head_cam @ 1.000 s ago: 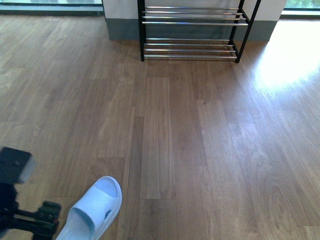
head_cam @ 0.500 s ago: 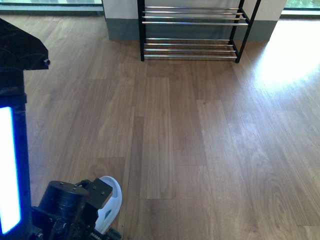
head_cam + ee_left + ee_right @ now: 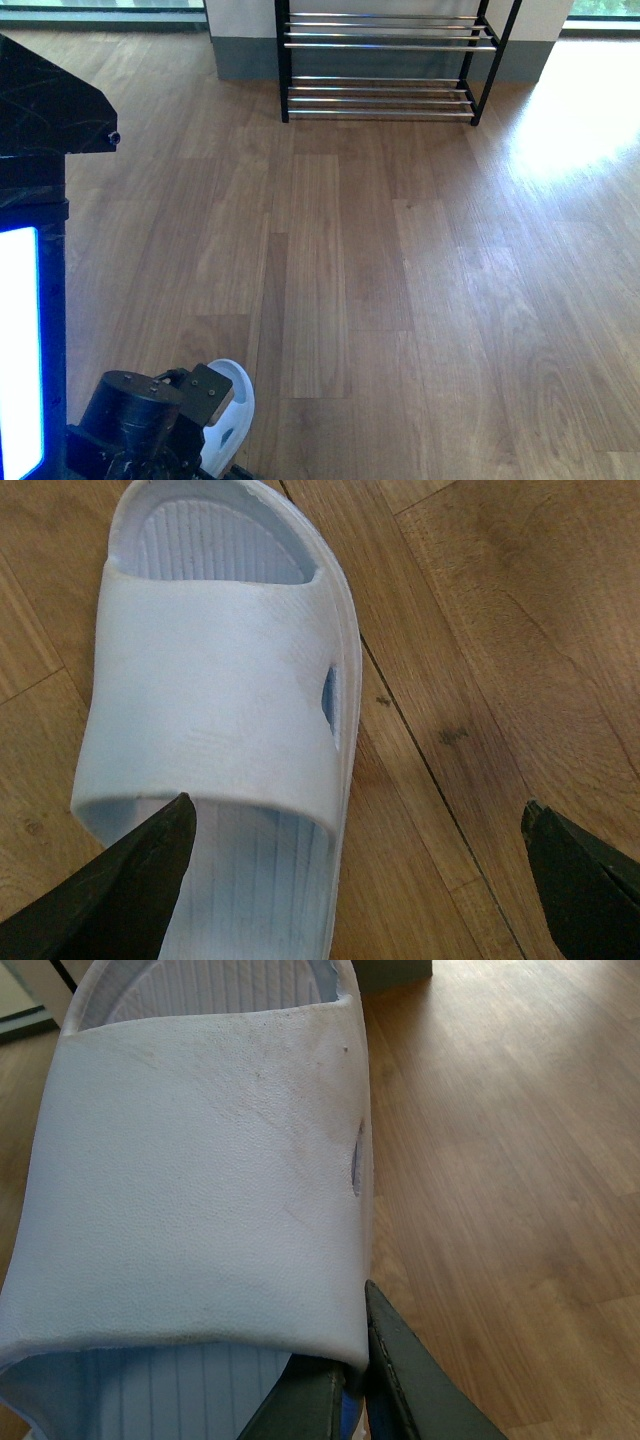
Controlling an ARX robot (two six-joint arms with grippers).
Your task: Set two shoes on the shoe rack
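Two pale blue slippers and one shoe rack (image 3: 385, 47) are counted.
The first slipper (image 3: 220, 680) is laid flat on the wooden floor (image 3: 400, 280), near the robot and well apart from the rack, below the left gripper (image 3: 360, 880), whose fingers are held wide apart. The second slipper (image 3: 200, 1160) is clamped at its edge by the right gripper (image 3: 355, 1380). Each is made with a broad strap, one side slot and a ribbed footbed. The rack, black-framed with chrome rods, is placed at the far wall.

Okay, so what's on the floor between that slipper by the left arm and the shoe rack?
Nothing. In the front view, only bare wooden floor runs from the slipper to the shoe rack.
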